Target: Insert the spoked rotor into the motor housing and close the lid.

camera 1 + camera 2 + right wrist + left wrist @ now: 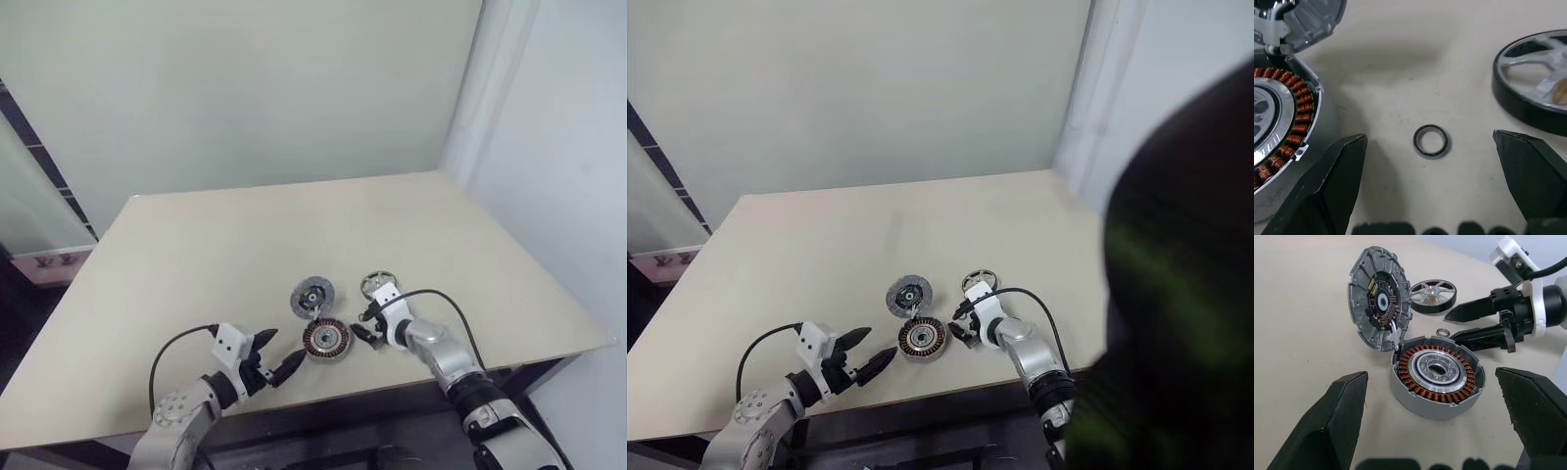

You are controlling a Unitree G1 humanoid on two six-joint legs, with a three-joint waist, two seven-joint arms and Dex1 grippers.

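While both arms reach over the table (196, 255), the items run from the robot's left to its right as follows.

Left gripper (277, 360): fingers spread wide, nothing between them; tips aimed at the motor housing, just short of it and not touching.

Motor housing (325, 340): flat on the table just past the left fingertips, between the two grippers; open on top, a ring of copper windings around a pale bearing centre.

Lid (313, 295): just beyond the housing, away from both sets of fingers; tilted up on edge at the housing's far rim, inner face with dark hub turned toward the left gripper; a small white piece joins it to the housing at that rim, as seen in the left wrist view.

Small ring (1431, 141): thin dark ring, flat on the table, centred in the gap between the right fingers, touching neither.

Right gripper (367, 324): fingers wide apart, empty; tips low over the table, pointing toward the housing.

Spoked rotor (378, 284): flat on the table just beyond the right fingers, apart from housing and lid; dark rim, silvery spokes; not in the housing.
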